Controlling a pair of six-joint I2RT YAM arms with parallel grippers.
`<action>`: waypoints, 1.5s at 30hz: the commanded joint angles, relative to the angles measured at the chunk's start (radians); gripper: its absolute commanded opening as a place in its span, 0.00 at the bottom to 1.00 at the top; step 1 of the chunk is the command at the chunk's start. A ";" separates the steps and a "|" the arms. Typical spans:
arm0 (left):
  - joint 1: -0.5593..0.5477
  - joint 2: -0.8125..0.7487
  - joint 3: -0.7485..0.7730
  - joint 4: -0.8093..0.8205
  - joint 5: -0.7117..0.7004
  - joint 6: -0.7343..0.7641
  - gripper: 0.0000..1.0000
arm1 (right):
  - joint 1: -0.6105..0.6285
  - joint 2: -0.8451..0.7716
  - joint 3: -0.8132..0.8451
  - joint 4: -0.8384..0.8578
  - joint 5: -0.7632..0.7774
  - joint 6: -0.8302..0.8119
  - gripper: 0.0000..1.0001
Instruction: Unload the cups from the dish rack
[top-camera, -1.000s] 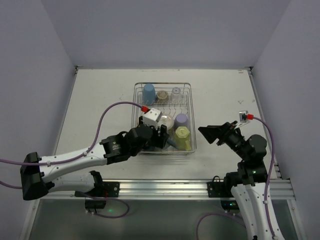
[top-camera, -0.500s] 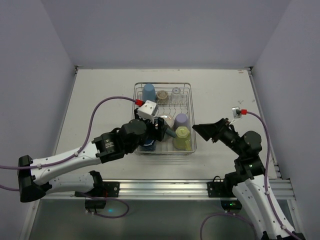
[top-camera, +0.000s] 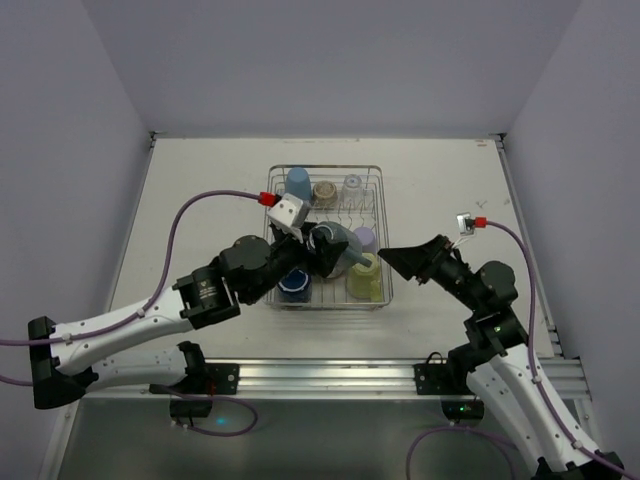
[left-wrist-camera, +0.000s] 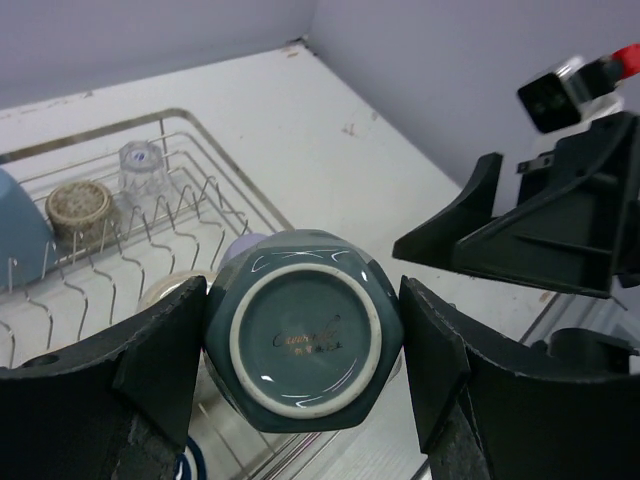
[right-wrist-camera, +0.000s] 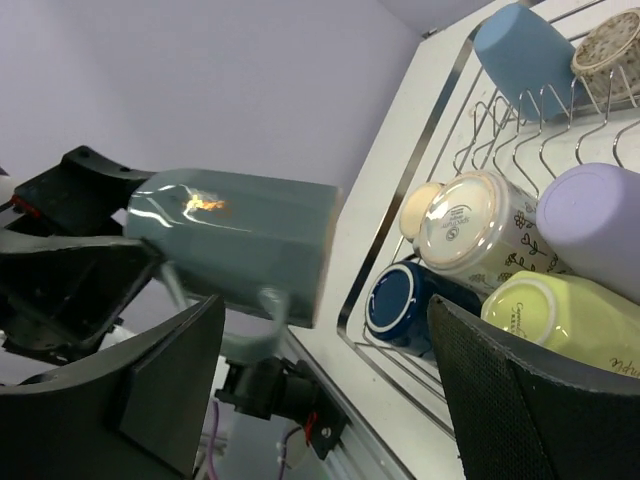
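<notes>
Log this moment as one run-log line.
left gripper: shut on grey-teal mug, above dish rack | right gripper: open, empty, beside rack | other cups: in rack

Grey-teal mug (left-wrist-camera: 303, 345) held on its side above wire dish rack (top-camera: 325, 167); perhaps seven cups (top-camera: 365, 275) sit inside

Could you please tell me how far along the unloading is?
Done: no cup shows on the table yet. In hand: left gripper holds a teal cup above the rack; right gripper open. Left: seven in it: blue, beige, clear, lavender, yellow-green, navy, white.
</notes>
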 joint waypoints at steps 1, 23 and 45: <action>0.002 -0.070 0.006 0.285 0.087 0.037 0.00 | 0.006 -0.037 -0.025 0.062 0.126 0.110 0.84; 0.004 -0.073 -0.088 0.547 0.354 0.123 0.00 | 0.080 0.112 -0.010 0.461 -0.087 0.403 0.83; 0.002 -0.079 -0.164 0.577 0.418 0.093 0.31 | 0.160 0.288 -0.004 1.052 -0.124 0.609 0.21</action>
